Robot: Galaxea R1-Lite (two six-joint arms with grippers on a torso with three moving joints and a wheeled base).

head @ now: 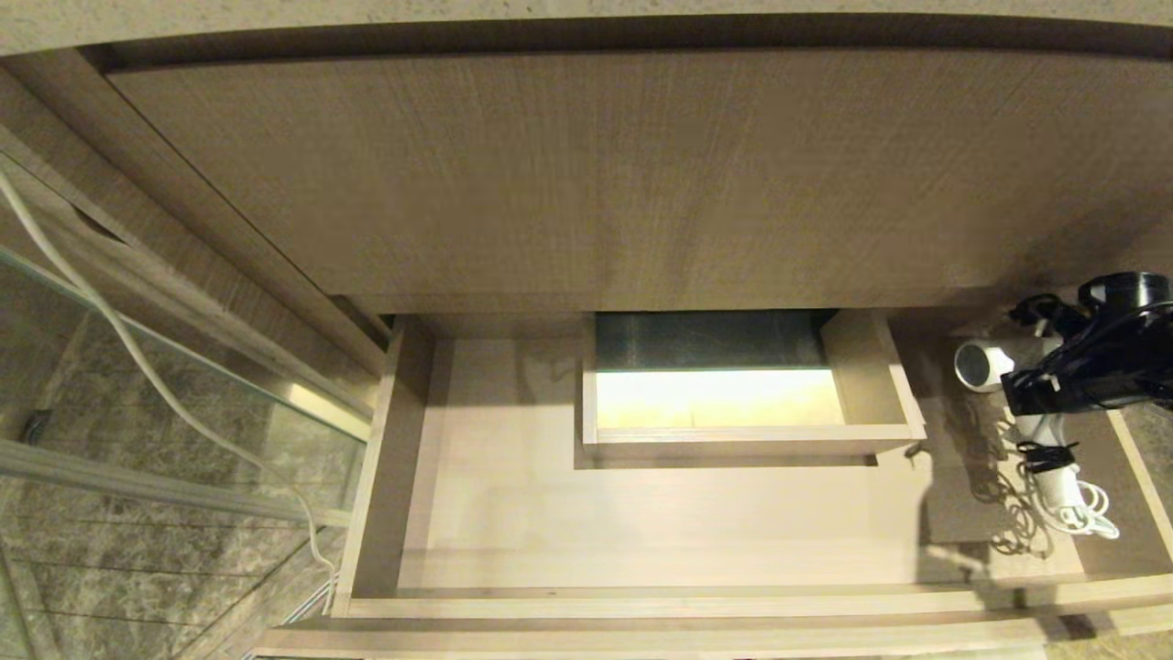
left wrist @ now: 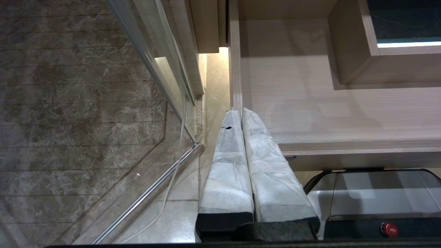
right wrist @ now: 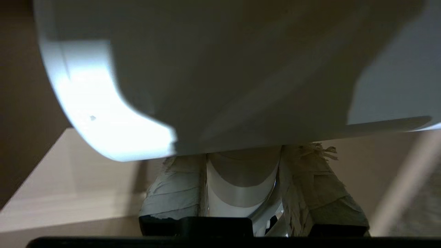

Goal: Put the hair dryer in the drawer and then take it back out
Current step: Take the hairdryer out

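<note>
Right gripper (head: 1031,380) jaws clamp the hair dryer (head: 985,365) near the drawer (head: 394,477)'s right edge, with bare floor leftward.

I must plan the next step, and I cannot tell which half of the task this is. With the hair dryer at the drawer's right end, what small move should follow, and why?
Probably a short lift, or a lowering if it is going in. The right gripper is closed on the hair dryer by its handle, over the drawer, and the bundled cord hangs below and could snag.
</note>
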